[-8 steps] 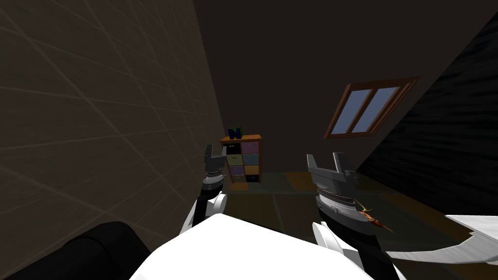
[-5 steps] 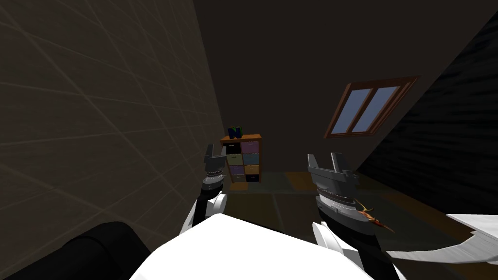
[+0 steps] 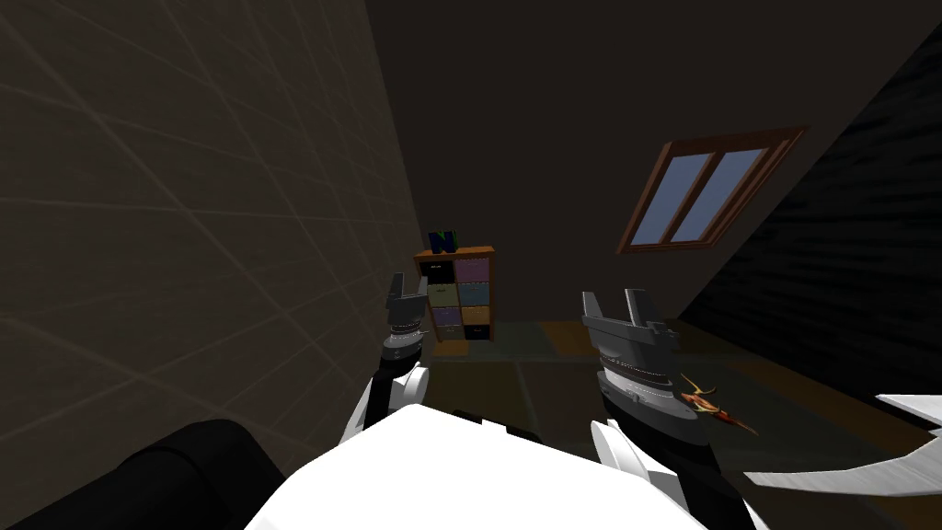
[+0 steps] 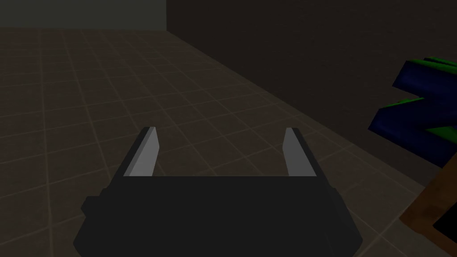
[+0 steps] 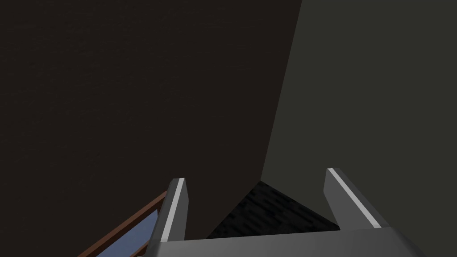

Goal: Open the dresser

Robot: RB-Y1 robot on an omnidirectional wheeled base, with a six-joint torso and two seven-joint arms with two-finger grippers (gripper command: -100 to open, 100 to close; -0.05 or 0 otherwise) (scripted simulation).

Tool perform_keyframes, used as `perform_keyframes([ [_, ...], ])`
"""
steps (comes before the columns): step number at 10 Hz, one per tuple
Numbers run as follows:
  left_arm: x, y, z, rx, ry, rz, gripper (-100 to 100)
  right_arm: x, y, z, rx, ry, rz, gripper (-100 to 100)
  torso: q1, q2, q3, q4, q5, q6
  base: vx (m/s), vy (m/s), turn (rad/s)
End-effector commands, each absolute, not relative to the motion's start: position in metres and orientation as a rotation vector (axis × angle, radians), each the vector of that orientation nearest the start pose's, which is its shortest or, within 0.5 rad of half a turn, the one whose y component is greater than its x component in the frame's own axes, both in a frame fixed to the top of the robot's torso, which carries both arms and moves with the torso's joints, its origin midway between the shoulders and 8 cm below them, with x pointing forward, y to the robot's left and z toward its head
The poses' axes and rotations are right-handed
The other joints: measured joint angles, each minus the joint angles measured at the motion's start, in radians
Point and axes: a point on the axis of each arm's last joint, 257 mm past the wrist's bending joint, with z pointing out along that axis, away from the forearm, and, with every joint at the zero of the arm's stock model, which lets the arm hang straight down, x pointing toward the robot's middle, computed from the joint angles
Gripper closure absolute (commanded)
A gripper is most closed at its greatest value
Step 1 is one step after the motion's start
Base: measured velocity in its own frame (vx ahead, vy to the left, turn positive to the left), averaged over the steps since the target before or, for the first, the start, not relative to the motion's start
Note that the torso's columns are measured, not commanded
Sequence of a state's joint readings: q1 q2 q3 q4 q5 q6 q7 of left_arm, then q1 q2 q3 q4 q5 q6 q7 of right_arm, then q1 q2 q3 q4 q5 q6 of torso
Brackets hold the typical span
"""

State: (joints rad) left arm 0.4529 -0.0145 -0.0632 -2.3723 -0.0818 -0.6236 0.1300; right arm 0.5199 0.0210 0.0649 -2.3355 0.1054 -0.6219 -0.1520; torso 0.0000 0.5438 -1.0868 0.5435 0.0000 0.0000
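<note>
The dresser (image 3: 457, 294) is a small brown-framed unit with several coloured drawer fronts. It stands against the far wall, by the tiled left wall, well ahead of me. A blue and green block (image 3: 443, 241) rests on its top, and it appears large beside my left gripper (image 4: 220, 134) in the left wrist view as the block (image 4: 419, 120). My left gripper (image 3: 405, 287) is raised and open with nothing between its fingers, short of the dresser. My right gripper (image 3: 618, 305) is held up at mid room, open and empty, also seen as the right gripper (image 5: 259, 183).
A tiled wall (image 3: 184, 230) runs close along my left. A black rounded object (image 3: 175, 469) lies at the lower left. A small orange-red thing (image 3: 713, 408) lies on the floor to the right, near a white furniture edge (image 3: 846, 474). A brown-framed window (image 3: 704, 189) is in the far wall.
The whole head view has shifted slightly, so I have moved a little; the dresser sits a touch higher in the picture. Both arms hold the same pose with their fingers open.
</note>
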Motion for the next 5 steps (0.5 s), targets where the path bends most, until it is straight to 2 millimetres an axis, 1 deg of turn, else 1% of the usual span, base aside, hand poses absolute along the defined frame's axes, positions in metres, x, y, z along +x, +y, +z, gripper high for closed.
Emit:
perform_keyframes([
  [1, 0.303, 0.238, 0.097, -0.453, 0.442, -1.505, 0, 0.313, -0.243, 0.063, 0.534, 0.517, 1.474, 0, 0.0, 0.074, -0.148, 0.074, 0.0, 0.0, 0.0, 0.0, 0.0],
  [2, 0.305, 0.233, 0.095, -0.434, 0.484, -1.507, -100, 0.313, -0.243, 0.063, 0.534, 0.517, 1.474, 0, 0.0, 0.148, -0.295, 0.148, 0.0, 0.0, 0.026, -0.008, 0.002],
  [3, 0.308, 0.23, 0.094, -0.424, 0.514, -1.506, -100, 0.313, -0.243, 0.063, 0.535, 0.518, 1.474, 0, 0.0, 0.18, -0.365, 0.18, 0.0, 0.0, 0.042, -0.016, 0.003],
  [5, 0.314, 0.225, 0.09, -0.417, 0.569, -1.5, -100, 0.313, -0.243, 0.063, 0.535, 0.518, 1.474, 0, 0.0, 0.191, -0.39, 0.193, 0.0, 0.0, 0.066, -0.023, 0.004],
])
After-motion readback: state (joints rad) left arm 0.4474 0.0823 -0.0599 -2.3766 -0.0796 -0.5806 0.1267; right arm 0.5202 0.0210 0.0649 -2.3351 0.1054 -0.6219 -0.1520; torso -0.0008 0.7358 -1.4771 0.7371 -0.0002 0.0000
